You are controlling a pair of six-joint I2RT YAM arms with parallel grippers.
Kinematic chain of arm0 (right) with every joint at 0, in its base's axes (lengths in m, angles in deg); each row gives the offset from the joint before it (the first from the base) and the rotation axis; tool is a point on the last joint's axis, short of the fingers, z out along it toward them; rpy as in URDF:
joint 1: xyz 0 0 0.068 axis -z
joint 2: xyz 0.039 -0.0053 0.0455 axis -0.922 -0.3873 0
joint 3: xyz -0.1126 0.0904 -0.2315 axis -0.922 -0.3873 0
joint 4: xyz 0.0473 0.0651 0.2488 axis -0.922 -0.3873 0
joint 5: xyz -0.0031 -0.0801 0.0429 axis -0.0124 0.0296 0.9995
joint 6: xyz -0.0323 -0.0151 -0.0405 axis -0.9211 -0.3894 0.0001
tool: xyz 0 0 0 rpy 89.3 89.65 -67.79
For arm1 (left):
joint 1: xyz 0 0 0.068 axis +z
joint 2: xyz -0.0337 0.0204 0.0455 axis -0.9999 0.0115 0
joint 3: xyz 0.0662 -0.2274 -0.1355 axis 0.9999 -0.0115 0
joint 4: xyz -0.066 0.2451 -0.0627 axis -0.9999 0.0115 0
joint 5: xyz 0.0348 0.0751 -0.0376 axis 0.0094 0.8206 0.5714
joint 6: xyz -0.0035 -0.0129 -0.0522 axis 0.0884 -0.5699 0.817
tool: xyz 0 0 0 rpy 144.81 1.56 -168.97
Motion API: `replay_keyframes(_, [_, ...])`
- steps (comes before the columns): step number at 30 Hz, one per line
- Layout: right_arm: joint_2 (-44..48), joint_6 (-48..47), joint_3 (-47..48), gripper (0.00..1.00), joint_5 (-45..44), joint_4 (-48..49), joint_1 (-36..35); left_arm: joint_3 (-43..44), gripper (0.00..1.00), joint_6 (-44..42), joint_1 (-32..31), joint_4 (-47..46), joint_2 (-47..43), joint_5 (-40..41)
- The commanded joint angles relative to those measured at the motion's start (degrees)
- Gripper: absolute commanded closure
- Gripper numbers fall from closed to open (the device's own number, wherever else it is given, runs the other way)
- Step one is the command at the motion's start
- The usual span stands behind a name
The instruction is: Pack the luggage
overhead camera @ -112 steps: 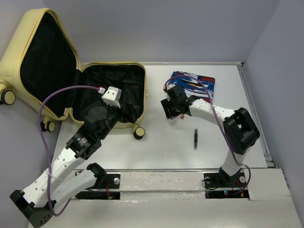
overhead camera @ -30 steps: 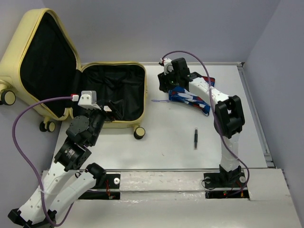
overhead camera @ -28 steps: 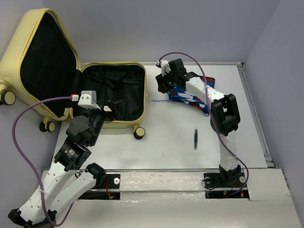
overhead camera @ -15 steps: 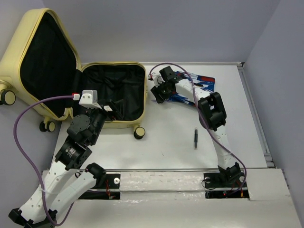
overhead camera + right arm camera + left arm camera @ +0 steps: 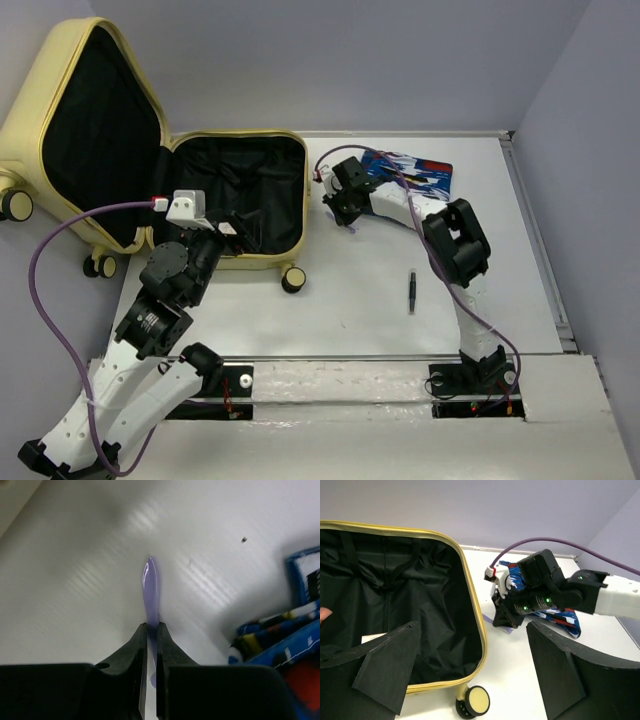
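The luggage (image 5: 60, 70) is a pale-yellow hard-shell suitcase lying open at the left, its lid raised and its black lining (image 5: 415, 605) showing. My left gripper (image 5: 235, 228) hangs open over the near right corner of the lower half, with nothing between its fingers (image 5: 390, 670). My right gripper (image 5: 345, 215) is down on the table just right of the suitcase. It is shut on a slim purple stick (image 5: 151, 587) that lies flat, its tip poking out past the jaws. The same purple stick (image 5: 506, 628) shows under that gripper in the left wrist view.
A blue patterned packet (image 5: 415, 175) lies behind the right gripper, near the table's far edge. A black pen (image 5: 411, 291) rests on the table further forward. A suitcase wheel (image 5: 473, 701) sticks out at the near corner. A grey wall borders the table's right side.
My right gripper left the spot in front of the blue packet, moved left and down to the purple stick, and shut on it. The left arm has moved slightly up and sideways and stayed open.
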Motion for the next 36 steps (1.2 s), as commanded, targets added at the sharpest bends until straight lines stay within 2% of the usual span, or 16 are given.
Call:
replay_keyframes(1, [4.61,7.51,-9.69,0.93,-3.77,1.0,-1.63,0.17,0.01,-0.46,0.41,-2.62,-1.02,-0.37])
replay_keyframes(11, [24.91,17.35,-11.39,0.93,-5.54,4.69,-2.42,0.17,0.01,-0.29,0.41,-2.7,-1.2,-0.63])
replay_keyframes(14, [25.98,17.8,-7.88,0.93,-3.78,5.48,-6.02,0.08,0.01,-0.11,0.58,-2.79,-1.11,-0.9])
replay_keyframes(17, [21.53,21.56,2.63,0.93,1.91,9.51,-9.97,0.08,0.01,-0.2,1.02,-2.88,-0.85,-1.16])
replay_keyframes(18, [19.67,22.8,5.2,0.88,2.9,10.31,-10.68,0.08,0.01,-0.2,1.2,-2.79,-0.85,-1.07])
replay_keyframes(20, [15.89,25.35,9.95,0.61,3.52,10.67,-11.21,0.08,0.01,-0.2,1.2,-2.79,-0.76,-0.81])
replay_keyframes(21, [13.78,27.01,11.19,0.28,2.22,10.5,-11.21,0.08,0.01,-0.29,1.2,-2.62,-0.93,-0.55])
replay_keyframes(22, [13.76,27.2,11.47,0.15,0.11,10.58,-11.21,0.08,0.01,-0.2,1.2,-2.62,-1.02,-0.37])
replay_keyframes(23, [15.5,27.29,9.55,0.01,-5.04,10.5,-11.21,0.17,0.01,-0.2,1.28,-2.53,-1.2,-0.46])
replay_keyframes(25, [18.67,27.81,5.08,0.0,-6.94,10.76,-9.9,0.25,0.01,-0.2,1.29,-2.62,-1.46,-1.16])
replay_keyframes(28, [27.89,31.32,-10.28,0.03,-11.93,11.99,-5.16,0.34,0.01,0.06,1.29,-2.88,-1.64,-3.44])
replay_keyframes(29, [30.44,34.29,-19.64,0.04,-13.6,12.16,-3.84,0.43,0.01,0.15,1.37,-2.88,-1.81,-4.06])
replay_keyframes(32, [41.33,42.72,-34.36,0.12,-18.18,12.25,2.48,0.52,0.01,0.41,1.46,-2.97,-2.51,-5.9])
replay_keyframes(33, [43.88,44.5,-43.2,0.15,-19.67,12.25,4.5,0.61,0.01,0.59,1.55,-3.06,-2.69,-6.78])
replay_keyframes(36, [52.24,48.82,-55.28,0.18,-21.69,11.29,5.05,0.61,0.01,1.03,1.99,-3.49,-4.18,-8.62])
